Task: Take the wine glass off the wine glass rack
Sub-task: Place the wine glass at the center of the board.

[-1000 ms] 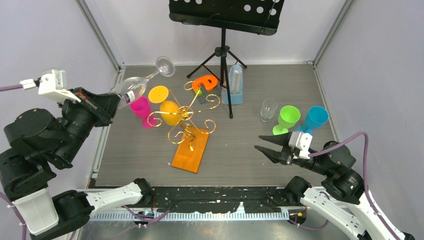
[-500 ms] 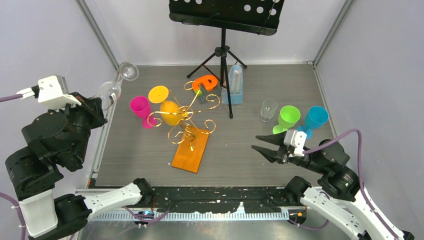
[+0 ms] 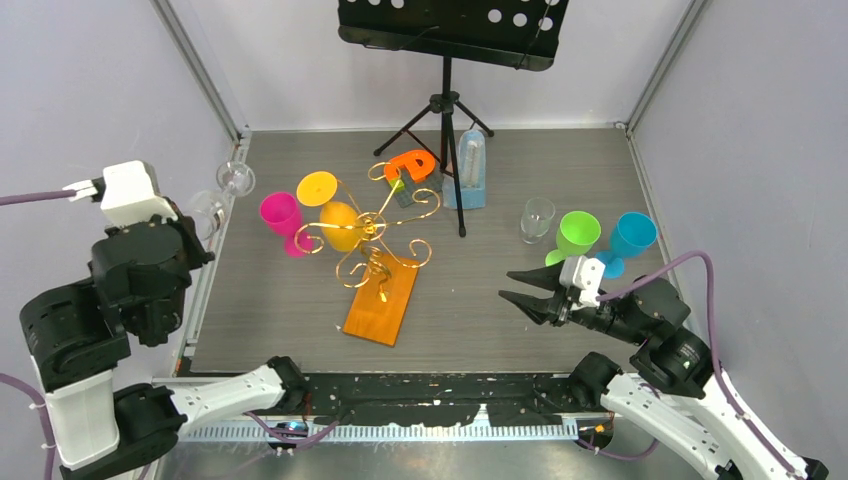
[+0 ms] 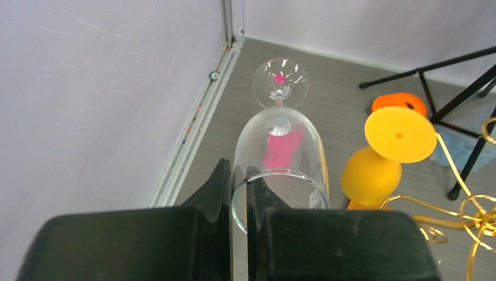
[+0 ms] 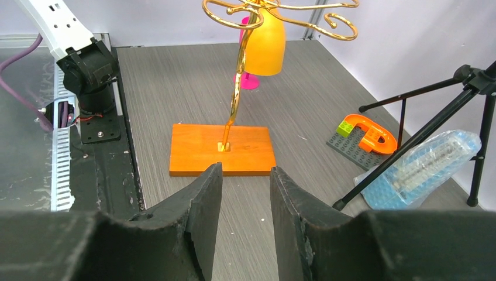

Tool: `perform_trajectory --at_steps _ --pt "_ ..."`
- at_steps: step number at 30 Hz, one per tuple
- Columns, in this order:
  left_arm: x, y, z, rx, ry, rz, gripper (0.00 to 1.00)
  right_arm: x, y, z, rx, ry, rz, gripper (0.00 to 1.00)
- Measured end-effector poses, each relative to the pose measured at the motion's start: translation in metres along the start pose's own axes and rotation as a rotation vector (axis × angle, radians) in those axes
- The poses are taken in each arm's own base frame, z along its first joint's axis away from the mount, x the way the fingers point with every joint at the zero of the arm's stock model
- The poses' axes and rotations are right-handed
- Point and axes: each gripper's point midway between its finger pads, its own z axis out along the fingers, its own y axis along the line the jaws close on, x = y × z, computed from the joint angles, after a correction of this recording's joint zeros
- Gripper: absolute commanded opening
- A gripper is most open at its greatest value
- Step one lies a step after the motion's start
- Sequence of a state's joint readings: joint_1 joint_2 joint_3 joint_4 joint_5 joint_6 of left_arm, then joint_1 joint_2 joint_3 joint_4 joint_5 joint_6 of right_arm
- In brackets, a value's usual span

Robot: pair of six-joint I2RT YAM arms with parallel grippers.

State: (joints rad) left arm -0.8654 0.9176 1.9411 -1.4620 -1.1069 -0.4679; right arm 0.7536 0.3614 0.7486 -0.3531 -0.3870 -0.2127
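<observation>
While left gripper point(image 4: 238, 175) pinches rim of clear wine glass point(image 4: 281, 146) | right gripper point(image 5: 245, 170) parted, empty

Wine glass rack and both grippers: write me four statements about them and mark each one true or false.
1. The left gripper pinches the rim of the clear wine glass. True.
2. The clear wine glass hangs on the wine glass rack. False: the gripper holds it well apart from the rack.
3. A yellow wine glass hangs upside down on the rack. True.
4. The right gripper grips the green wine glass. False: its jaws are open and empty, and the green glass stands apart from them.
</observation>
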Motion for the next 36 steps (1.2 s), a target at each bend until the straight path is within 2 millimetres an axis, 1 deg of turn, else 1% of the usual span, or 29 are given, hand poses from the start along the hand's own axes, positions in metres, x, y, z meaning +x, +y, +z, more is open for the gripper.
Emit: perform_trajectory --at_steps 5,13,21,28,31,36 --pt "0.016 -0.005 0.003 -0.018 0.063 0.057 0.00 0.006 -0.001 0.005 -0.005 0.025 0.015 0.42" --pt "0.041 -0.018 0.008 -0.018 0.136 0.068 0.00 0.007 -0.001 0.006 -0.005 0.028 0.017 0.42" --pt "0.083 -0.037 0.013 0.024 0.266 0.146 0.00 0.009 -0.001 0.007 -0.007 0.035 0.020 0.42" --pt "0.112 -0.050 0.012 0.074 0.367 0.192 0.00 0.011 0.000 0.007 -0.007 0.044 0.028 0.42" --pt "0.124 -0.053 0.011 0.086 0.409 0.213 0.00 0.011 0.000 0.006 -0.007 0.047 0.034 0.42" --pt "0.156 -0.050 0.012 0.070 0.508 0.267 0.00 0.013 0.001 0.006 -0.008 0.054 0.055 0.41"
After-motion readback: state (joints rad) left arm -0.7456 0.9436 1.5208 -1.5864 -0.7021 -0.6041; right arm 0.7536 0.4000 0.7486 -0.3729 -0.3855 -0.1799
